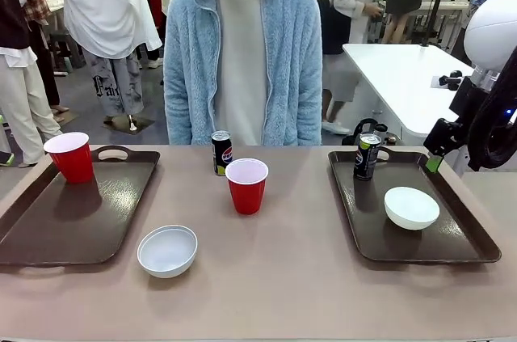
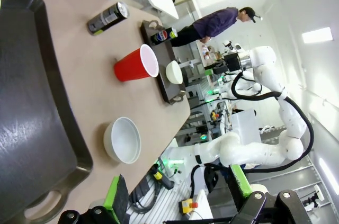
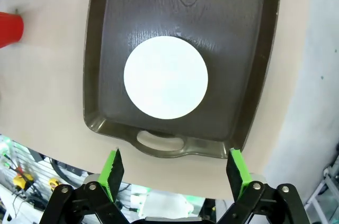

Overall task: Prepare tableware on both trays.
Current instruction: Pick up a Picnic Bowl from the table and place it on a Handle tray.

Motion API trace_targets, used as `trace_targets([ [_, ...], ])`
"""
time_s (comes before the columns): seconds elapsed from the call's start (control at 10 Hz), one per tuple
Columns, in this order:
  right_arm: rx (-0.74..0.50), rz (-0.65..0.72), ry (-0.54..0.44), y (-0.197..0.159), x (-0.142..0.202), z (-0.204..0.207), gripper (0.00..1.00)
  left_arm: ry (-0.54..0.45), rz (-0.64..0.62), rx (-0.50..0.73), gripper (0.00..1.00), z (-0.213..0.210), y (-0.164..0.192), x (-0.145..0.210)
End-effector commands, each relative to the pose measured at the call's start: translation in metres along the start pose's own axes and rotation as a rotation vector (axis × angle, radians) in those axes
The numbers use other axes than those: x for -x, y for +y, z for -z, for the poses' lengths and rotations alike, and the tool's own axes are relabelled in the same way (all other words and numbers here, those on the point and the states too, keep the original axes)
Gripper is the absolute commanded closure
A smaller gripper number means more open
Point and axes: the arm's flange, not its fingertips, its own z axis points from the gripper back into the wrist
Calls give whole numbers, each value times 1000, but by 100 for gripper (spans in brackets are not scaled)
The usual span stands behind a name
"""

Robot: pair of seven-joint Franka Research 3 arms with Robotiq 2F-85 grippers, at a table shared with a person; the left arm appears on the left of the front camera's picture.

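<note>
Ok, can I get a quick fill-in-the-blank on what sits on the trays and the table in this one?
1. The left tray holds a single red ____.
2. The right tray holds a white bowl and a dark ____.
3. On the bare table between the trays stand ____ items.
4. The right gripper, above the right tray, has its jaws ____.
Missing words: cup; can; three; open.

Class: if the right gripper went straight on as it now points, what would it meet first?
Probably the right tray, at its handle end just short of the white bowl; depth is unclear.
</note>
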Motion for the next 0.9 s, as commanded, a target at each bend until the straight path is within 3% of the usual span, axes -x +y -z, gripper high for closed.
trace_targets([
  [0.0, 0, 0, 0, 0, 0, 0, 0, 0, 0, 0, 0, 0, 0, 0],
  [0.1, -252, -79, 57, -12, 22, -12, 0, 80, 4, -159, 0, 10, -18, -13],
  [0.4, -607, -120, 64, -67, 34, -42, 0, 218, -1, -565, 0, 37, -77, -62],
  [0.6, -927, -196, 42, -127, 37, -47, 0, 251, 21, -792, 0, 80, -101, -91],
  [0.8, -1084, -97, -18, -180, 41, -32, 0, 302, 60, -968, 0, 129, -109, -100],
])
